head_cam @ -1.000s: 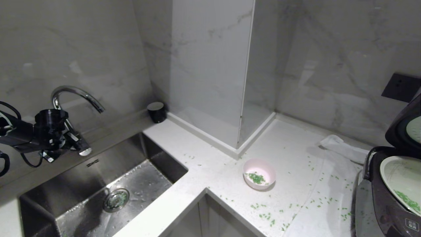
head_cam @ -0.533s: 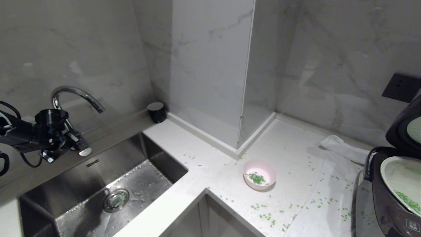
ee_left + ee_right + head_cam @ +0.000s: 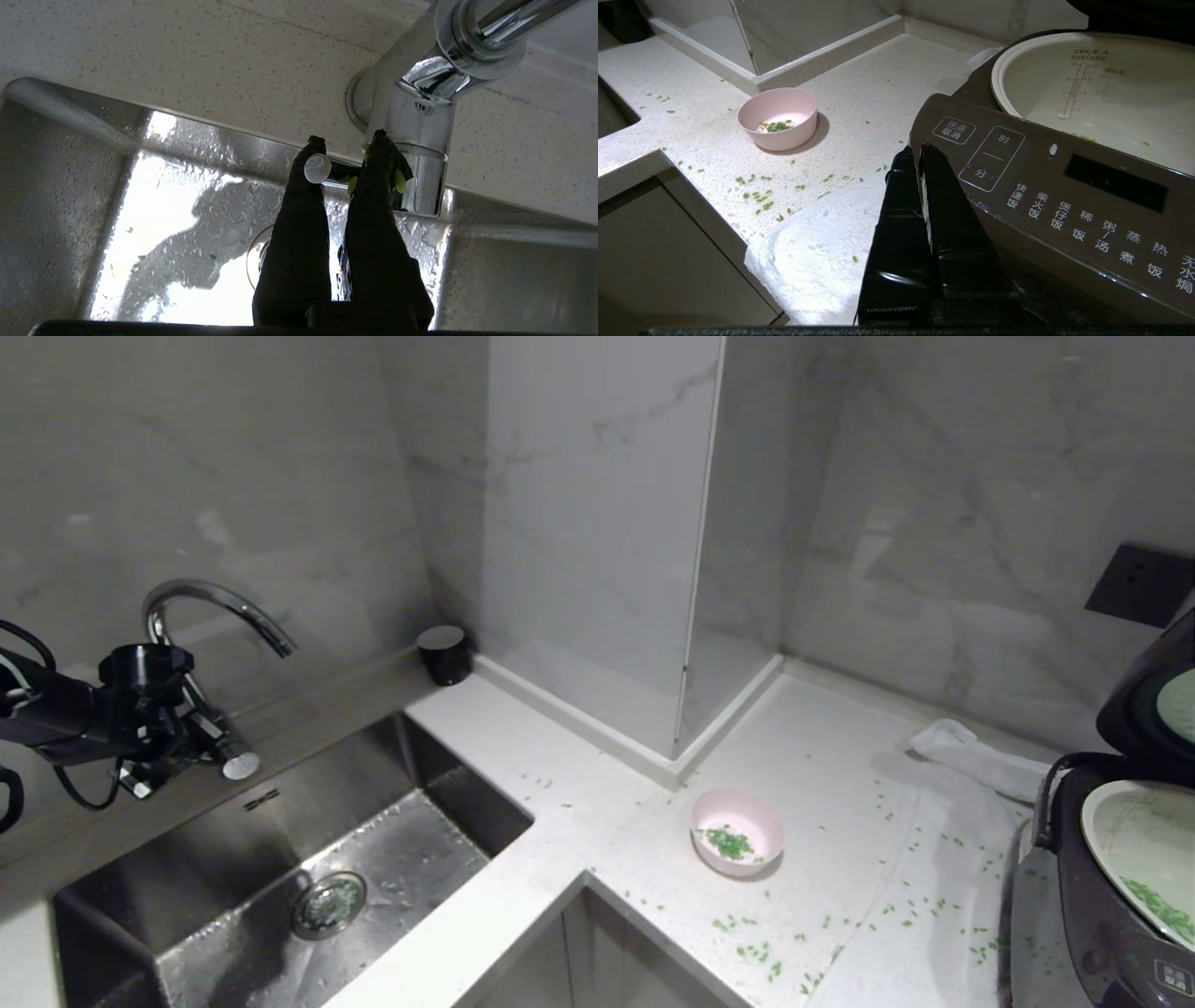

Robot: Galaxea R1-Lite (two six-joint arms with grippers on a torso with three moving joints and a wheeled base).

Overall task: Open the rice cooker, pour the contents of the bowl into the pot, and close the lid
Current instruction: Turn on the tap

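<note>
Both grippers were closed: the left gripper [image 3: 343,154] pinched the faucet lever [image 3: 327,169]; turning it gently seemed wisest.

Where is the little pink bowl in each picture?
Head view: the pink bowl sits mid-counter, right of the sink.
Left wrist view: not in it.
Right wrist view: the bowl is upper left on the counter.
Shared landmark: the rice cooker.

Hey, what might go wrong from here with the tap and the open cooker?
The left tool is shut on the faucet lever, so water may run into the sink for nothing. The pink bowl holds green bits unpoured. The lid stands open over the pot.
</note>
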